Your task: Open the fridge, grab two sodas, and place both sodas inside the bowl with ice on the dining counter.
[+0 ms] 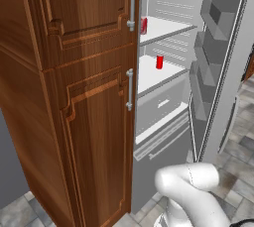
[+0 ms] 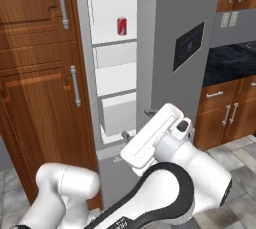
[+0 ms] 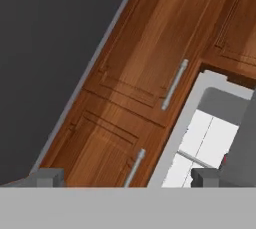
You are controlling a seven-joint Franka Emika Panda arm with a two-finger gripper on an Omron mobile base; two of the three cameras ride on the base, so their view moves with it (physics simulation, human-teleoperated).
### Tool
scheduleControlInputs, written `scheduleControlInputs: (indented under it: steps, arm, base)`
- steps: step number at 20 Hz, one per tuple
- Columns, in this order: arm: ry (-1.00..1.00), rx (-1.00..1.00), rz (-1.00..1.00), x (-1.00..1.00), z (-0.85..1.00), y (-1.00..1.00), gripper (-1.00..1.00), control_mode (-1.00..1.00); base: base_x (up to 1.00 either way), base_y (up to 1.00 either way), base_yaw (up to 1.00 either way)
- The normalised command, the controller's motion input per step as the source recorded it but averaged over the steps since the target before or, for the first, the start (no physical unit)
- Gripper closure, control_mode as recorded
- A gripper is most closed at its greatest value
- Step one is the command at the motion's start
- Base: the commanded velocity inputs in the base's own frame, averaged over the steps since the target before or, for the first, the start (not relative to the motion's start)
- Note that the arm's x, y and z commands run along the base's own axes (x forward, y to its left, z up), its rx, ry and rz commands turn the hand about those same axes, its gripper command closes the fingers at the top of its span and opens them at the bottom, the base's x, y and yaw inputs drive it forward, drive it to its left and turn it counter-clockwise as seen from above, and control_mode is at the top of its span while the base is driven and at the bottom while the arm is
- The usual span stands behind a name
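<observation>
Flat, even rendered light fills all three views, with no hard cast shadows. The fridge (image 1: 168, 72) interior is the brightest zone, at one o'clock in the left base view and eleven to twelve o'clock in the right base view, nearly washed out white. The wooden cabinet (image 1: 74, 97) carries a soft sheen on its raised panel edges. Edges look slightly jagged and soft throughout. In the hand view, the nine o'clock wall area is dark and featureless.
</observation>
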Motion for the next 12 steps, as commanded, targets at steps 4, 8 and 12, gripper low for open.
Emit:
scheduleControlInputs:
  steps: [4,8,12]
  arm:
    - [0.0,-0.2,-0.12,-0.23,0.72,0.67,-1.0,-1.0]
    - [0.01,-0.23,-0.18,-0.02,0.47,0.74,-1.0,-1.0]
    - [0.05,-0.26,-0.25,0.0,0.13,0.81,-1.0,-1.0]
  base:
    - [0.0,0.0,0.0]
    - [0.0,0.0,0.0]
    - [0.0,0.0,0.0]
